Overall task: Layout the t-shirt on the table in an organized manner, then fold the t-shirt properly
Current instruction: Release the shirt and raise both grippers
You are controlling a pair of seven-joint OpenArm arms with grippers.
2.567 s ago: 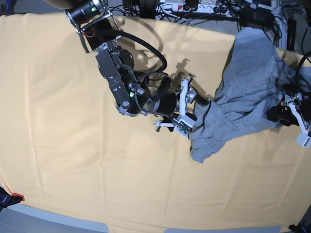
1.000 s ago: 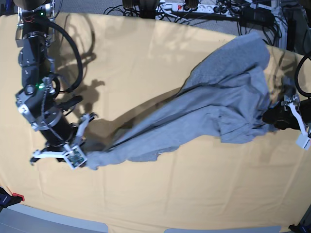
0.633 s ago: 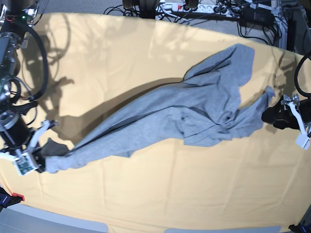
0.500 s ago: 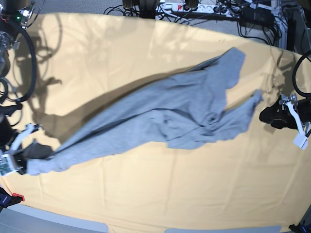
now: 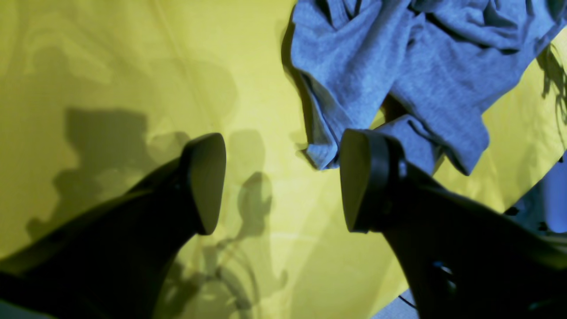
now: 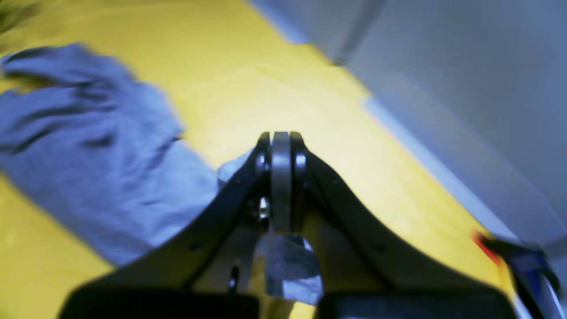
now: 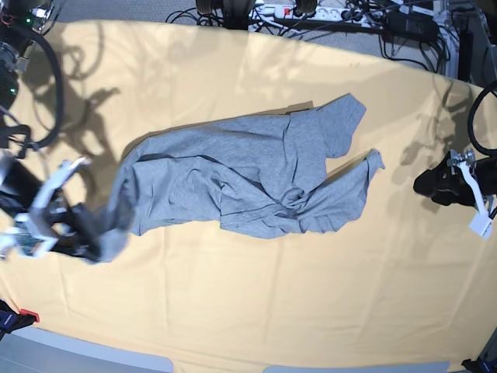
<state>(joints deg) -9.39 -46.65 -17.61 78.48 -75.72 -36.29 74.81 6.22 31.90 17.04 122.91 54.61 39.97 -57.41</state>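
My right claw (image 7: pixel 93 233) is clenched on the shirt's (image 7: pixel 248 183) near end, its long axis running toward my released left claw (image 7: pixel 435 183).

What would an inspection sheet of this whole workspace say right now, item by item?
Surface: table under pale yellow-orange cloth, faintly creased.
Job's things: t-shirt, grey, crumpled, stretched across the middle, not flat; no lettering visible.
Clutter: nothing seen on the cloth.
Grippers: right gripper shut on the t-shirt's end near the table edge; left gripper open, empty, just off the shirt's other end.
Cables: black cables and a power strip behind the table.
Surroundings: grey floor; red-and-black object at the corner.
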